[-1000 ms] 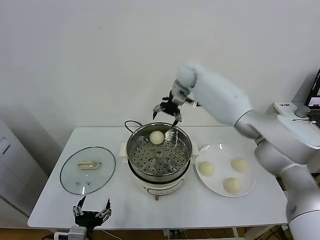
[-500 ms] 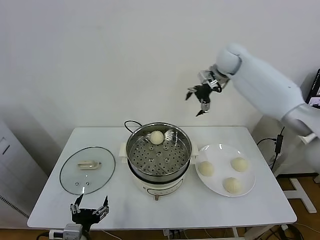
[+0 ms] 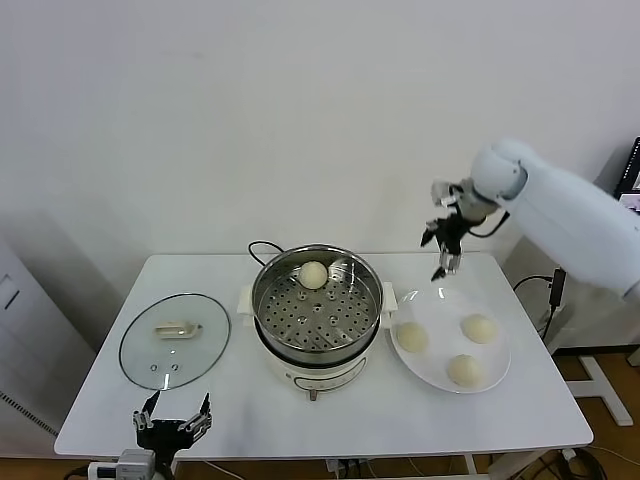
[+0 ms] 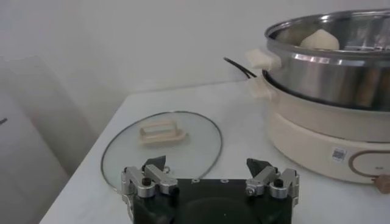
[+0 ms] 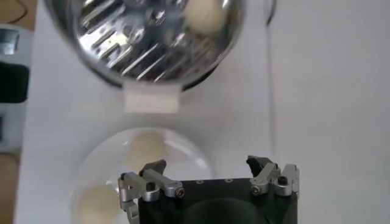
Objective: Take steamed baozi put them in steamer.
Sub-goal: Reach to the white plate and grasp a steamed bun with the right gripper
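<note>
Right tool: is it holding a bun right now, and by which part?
Nothing is held. The right tool is open and empty in the air above the plate; the left tool is open and empty too.

Bare test room, plain white wall, white table, monitor edge, loose cable

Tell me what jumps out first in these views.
The shiny steamer at the table's centre, with one baozi against its far wall. To its right, three baozi wait on a white plate; the right gripper hangs empty and open above the plate's far edge. The glass lid lies left.
</note>
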Controlling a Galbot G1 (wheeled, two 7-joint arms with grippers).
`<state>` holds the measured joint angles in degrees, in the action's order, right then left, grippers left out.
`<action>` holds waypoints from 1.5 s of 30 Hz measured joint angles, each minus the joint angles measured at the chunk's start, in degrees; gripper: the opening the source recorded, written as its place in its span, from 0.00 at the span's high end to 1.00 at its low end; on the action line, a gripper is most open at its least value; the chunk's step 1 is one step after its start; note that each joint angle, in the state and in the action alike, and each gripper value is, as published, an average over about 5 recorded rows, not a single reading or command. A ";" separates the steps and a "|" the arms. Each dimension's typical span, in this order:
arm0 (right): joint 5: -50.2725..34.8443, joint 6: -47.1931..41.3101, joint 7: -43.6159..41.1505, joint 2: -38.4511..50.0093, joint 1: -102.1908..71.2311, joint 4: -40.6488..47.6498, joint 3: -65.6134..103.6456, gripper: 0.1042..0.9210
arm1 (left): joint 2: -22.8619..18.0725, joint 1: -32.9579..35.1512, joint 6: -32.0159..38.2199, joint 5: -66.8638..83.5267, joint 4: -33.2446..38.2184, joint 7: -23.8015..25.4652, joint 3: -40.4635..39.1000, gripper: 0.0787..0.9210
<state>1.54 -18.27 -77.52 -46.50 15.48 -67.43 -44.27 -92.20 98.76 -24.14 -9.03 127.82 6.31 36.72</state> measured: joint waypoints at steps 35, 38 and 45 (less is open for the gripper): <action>12.47 1.67 5.24 -5.56 -21.03 4.49 12.36 0.12 | 0.11 0.76 -0.11 0.07 -1.10 0.01 1.02 0.12; 13.28 1.83 5.71 -6.05 -21.78 5.26 12.93 0.12 | 0.15 0.77 -0.11 0.02 -1.17 0.01 1.00 0.12; 14.45 2.03 6.74 -7.14 -23.19 6.47 14.14 0.12 | 0.16 0.87 -0.08 -0.08 -1.34 0.00 0.97 0.12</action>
<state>15.98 -16.23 -70.78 -53.64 -7.71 -60.96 -30.13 -92.03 99.63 -24.22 -9.11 126.47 6.31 37.70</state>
